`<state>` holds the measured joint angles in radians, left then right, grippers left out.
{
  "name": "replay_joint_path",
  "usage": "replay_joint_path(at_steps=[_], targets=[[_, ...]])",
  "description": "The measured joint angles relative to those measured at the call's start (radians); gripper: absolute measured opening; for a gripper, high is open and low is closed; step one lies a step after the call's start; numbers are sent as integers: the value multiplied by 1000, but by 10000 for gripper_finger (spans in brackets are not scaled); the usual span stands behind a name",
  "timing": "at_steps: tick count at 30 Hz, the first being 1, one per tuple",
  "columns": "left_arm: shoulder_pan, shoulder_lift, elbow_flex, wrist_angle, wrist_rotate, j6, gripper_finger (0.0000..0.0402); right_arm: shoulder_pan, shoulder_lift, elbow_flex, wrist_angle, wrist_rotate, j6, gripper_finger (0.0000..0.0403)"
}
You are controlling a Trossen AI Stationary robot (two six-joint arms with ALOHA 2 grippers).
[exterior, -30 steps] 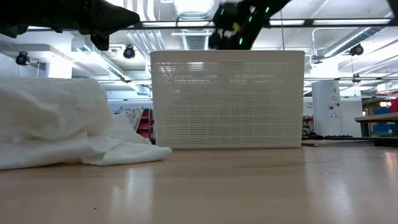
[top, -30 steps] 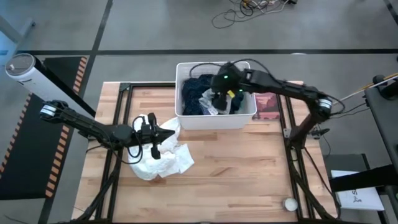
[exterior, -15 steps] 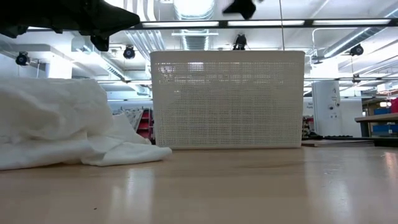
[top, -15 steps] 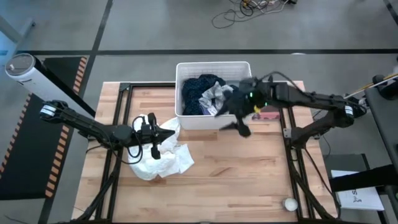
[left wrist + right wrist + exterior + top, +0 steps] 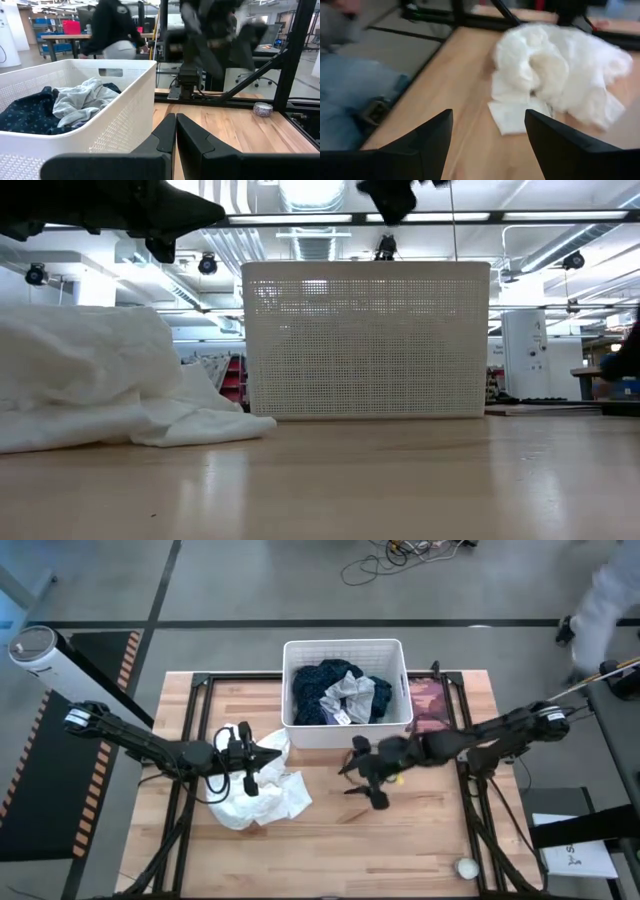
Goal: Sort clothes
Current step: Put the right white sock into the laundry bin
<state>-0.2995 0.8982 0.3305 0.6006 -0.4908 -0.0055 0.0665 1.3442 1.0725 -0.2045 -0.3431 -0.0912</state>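
Observation:
The white basket stands at the table's far middle and holds a dark navy dotted garment with a grey one lying on it; both also show in the left wrist view. A pile of white clothes lies on the table left of the middle. My left gripper hangs shut and level well above that pile, touching nothing. My right gripper hovers open and empty over the bare wood in front of the basket, pointing toward the white pile.
A reddish flat thing lies right of the basket. A small round silver object sits at the table's near right corner. Bare wood stretches along the near side. A person stands beyond the table in the left wrist view.
My right gripper has come out of the basket, passed over its near wall and swung toward the table's near edge, tipping up and turning toward the white pile. The grey garment stays on the navy one in the basket.

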Motion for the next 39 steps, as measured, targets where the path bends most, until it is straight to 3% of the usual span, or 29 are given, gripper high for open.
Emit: replay_joint_path(at_steps=[6,9,15,25,32,39], targets=[[0,0,0,-8,-3,0,0,129,18,-153,164,338,71,226],[0,0,0,-14,-31,0,0,183,56,-182,276,414,94,222],[0,0,0,-12,-48,-3,0,242,185,-163,385,433,126,224],[0,0,0,-18,-49,-7,0,222,492,67,403,469,144,272],[0,0,0,-17,-50,-8,0,190,682,257,269,473,102,307],[0,0,0,-17,-50,-8,0,130,793,372,176,446,113,307]])
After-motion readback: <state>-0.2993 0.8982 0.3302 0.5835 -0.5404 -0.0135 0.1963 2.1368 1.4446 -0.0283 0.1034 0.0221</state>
